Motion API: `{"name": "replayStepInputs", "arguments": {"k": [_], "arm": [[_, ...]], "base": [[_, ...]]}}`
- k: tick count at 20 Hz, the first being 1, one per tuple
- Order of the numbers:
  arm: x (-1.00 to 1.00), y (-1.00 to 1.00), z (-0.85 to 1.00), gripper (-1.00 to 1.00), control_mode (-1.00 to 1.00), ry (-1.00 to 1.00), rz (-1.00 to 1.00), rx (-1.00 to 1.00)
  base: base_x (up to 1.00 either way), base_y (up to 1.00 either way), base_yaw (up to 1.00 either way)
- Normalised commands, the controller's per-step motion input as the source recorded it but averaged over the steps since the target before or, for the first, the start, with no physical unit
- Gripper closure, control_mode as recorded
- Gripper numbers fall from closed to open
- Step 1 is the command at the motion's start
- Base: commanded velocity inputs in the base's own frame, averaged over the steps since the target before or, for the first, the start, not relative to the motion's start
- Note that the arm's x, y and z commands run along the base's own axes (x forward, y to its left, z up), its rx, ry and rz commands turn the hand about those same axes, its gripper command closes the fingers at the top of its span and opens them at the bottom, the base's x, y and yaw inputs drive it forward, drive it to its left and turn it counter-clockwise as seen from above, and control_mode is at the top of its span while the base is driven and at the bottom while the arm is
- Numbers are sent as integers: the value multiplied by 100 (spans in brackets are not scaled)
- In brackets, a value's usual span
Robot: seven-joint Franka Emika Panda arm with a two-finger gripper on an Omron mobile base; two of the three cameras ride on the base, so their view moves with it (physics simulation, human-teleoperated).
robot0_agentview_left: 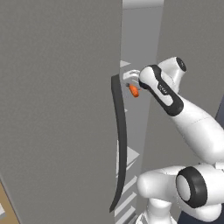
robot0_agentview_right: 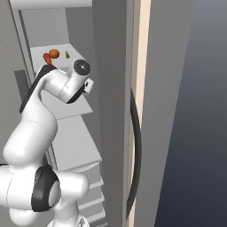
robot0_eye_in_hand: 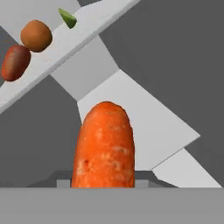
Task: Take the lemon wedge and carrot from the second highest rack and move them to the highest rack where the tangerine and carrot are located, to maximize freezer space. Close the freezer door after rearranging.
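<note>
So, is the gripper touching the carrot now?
Touching. In the hand view the carrot rises straight from the gripper at the bottom, clear of any shelf, so it is held.

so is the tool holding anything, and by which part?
Yes, the tool holds a carrot by one end; the rest of it sticks out past the tips.

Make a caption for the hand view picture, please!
A big orange carrot held in the gripper, with a tangerine on the highest rack beyond.
</note>
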Motion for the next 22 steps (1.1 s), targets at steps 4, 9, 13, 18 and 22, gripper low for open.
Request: {"name": "replayStepInputs", "arguments": {"k": [4, 9, 13, 18, 22], "arm": [[-25, -1, 89, 100, -100, 0, 0, 11], [-2, 0, 75, 100, -100, 0, 0, 2], [16, 0, 26, 100, -100, 0, 0, 0], [25, 0, 0, 100, -100, 0, 0, 1], [26, 9, -5, 100, -100, 0, 0, 0]], "base": [[0, 0, 0], [0, 0, 0], [0, 0, 0], [0, 0, 0], [0, 0, 0]]}}
